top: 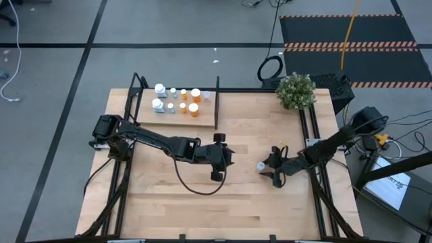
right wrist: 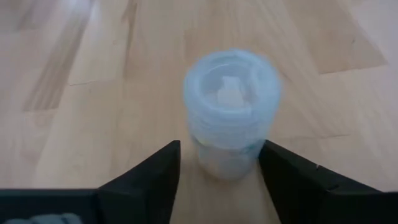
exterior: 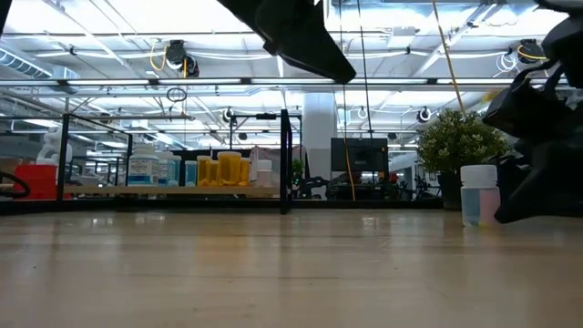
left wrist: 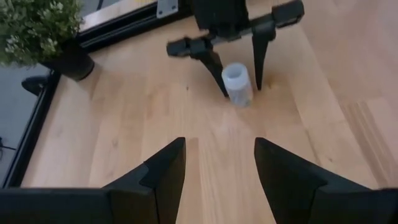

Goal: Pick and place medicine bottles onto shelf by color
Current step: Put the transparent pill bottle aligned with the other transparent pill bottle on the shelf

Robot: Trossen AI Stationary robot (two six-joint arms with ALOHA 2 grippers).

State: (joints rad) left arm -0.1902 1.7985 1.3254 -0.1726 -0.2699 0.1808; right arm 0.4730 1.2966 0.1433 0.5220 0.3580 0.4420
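Observation:
A pale blue medicine bottle [top: 260, 165] stands upright on its base on the tabletop, right of centre; it also shows in the low view [exterior: 479, 193]. My right gripper [top: 270, 167] is open at table height. Its fingers [right wrist: 155, 180] stand on either side of the bottle [right wrist: 231, 112], and a gap shows beside at least one of them. My left gripper [top: 228, 160] is open and empty, to the bottle's left and pointing at it [left wrist: 237, 84]. The shelf [top: 145, 115] stands at the far left and holds several white, orange and pale blue bottles [top: 177, 100].
A potted plant [top: 295, 90] stands at the table's far right corner. The shelf's black upright divider [top: 217, 101] rises between the shelf and the table's middle. Bare wood lies toward the near edge [top: 216, 216]. A black cable [top: 196, 189] loops below my left arm.

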